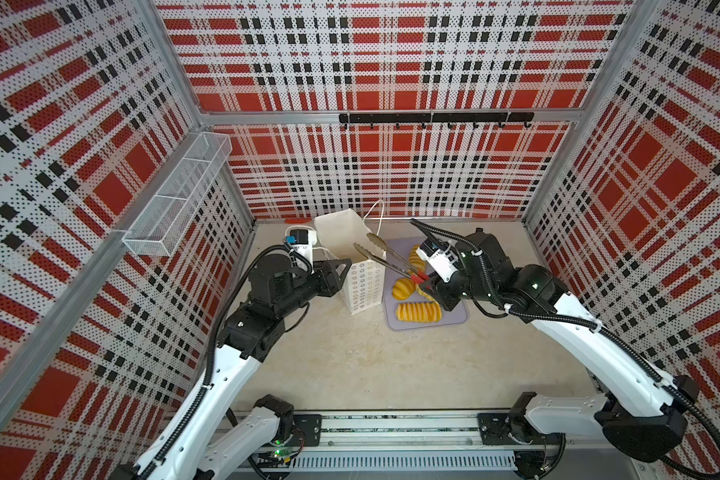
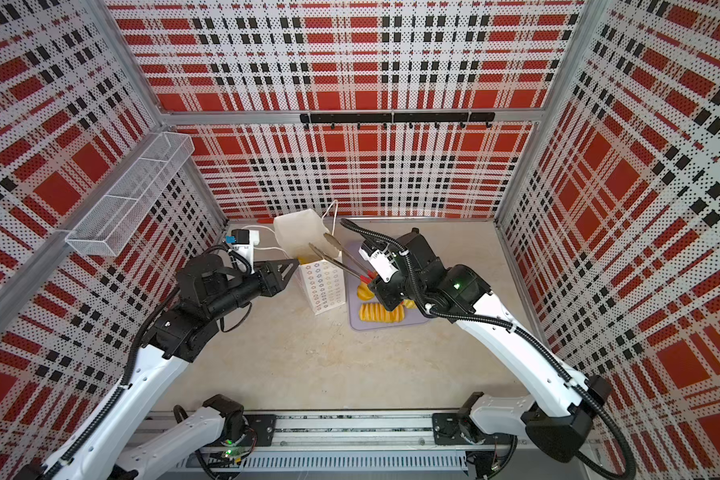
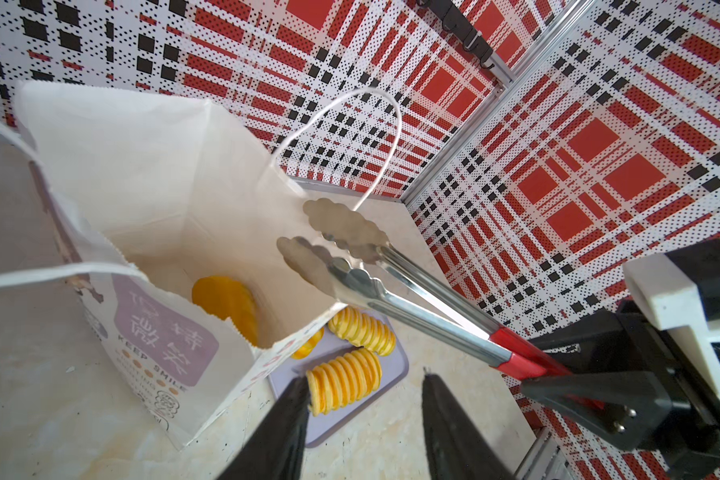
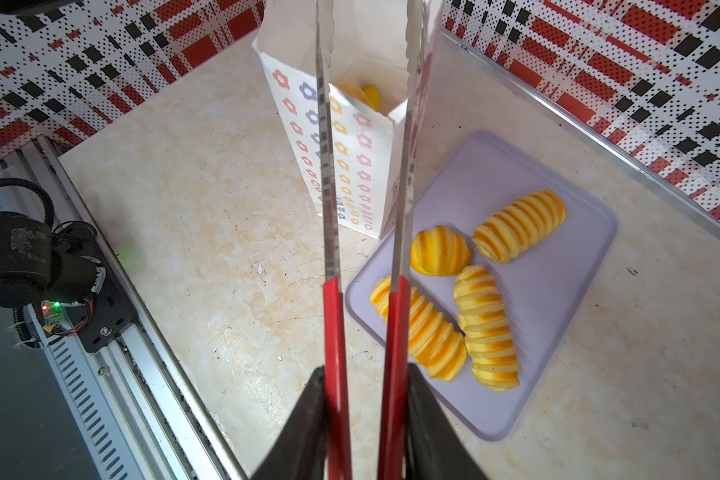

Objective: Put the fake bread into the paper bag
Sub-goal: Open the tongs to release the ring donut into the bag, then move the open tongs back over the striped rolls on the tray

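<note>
The white paper bag (image 1: 362, 291) (image 2: 325, 286) (image 3: 142, 187) (image 4: 362, 166) stands upright and open near the back of the table. One piece of golden fake bread (image 3: 225, 303) (image 4: 362, 93) lies inside it. Several ridged loaves (image 4: 487, 328) (image 1: 418, 312) (image 2: 381, 312) (image 3: 346, 382) rest on the lilac tray (image 4: 558, 291) (image 1: 454, 320) to the bag's right. My right gripper (image 1: 429, 289) (image 2: 377, 282) (image 4: 366, 368) is shut on the red handles of metal tongs (image 1: 385, 257) (image 2: 337, 257) (image 3: 391, 282) (image 4: 329, 208). The tongs' tips hang apart and empty over the bag's mouth. My left gripper (image 1: 344, 266) (image 2: 292, 266) (image 3: 366, 378) is open beside the bag's left wall, holding nothing.
A white device with a cable (image 1: 300, 241) sits on my left arm's wrist, left of the bag. A wire mesh basket (image 1: 179, 195) hangs on the left wall and a black hook rail (image 1: 433, 118) on the back wall. Plaid walls close in three sides.
</note>
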`<state>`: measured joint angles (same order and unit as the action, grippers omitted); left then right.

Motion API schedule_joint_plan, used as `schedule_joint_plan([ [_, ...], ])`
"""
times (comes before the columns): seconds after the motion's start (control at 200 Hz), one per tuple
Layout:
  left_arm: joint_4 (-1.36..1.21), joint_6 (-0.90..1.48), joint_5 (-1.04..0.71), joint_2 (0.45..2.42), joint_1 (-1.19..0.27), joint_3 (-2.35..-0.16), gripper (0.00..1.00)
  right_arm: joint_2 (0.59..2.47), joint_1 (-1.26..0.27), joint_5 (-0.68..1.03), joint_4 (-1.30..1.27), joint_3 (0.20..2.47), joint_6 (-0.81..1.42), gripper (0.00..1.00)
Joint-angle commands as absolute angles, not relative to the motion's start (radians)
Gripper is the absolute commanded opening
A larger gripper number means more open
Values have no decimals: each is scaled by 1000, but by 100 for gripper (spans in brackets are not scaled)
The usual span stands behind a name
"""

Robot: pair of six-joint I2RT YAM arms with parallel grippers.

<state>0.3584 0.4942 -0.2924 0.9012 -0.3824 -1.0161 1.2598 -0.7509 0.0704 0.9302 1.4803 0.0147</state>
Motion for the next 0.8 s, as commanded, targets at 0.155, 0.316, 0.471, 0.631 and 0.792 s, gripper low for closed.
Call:
schedule_joint_plan([
  [0.155,349,490,-300,873,-375,-1033,49,1191,-758,92,853,1488,24,29],
  [0.316,356,485,-298,864,-374,-1031,49,1153,-758,94,824,1480,52,28],
  [0.471,359,479,-302,857,-374,-1028,49,1085,-758,58,784,1450,96,28],
  [0.631,355,459,-357,857,-388,-1028,49,1004,-753,-11,752,1404,151,28],
  [0.792,356,434,-294,866,-485,-1032,49,947,-740,-111,769,1358,212,29],
])
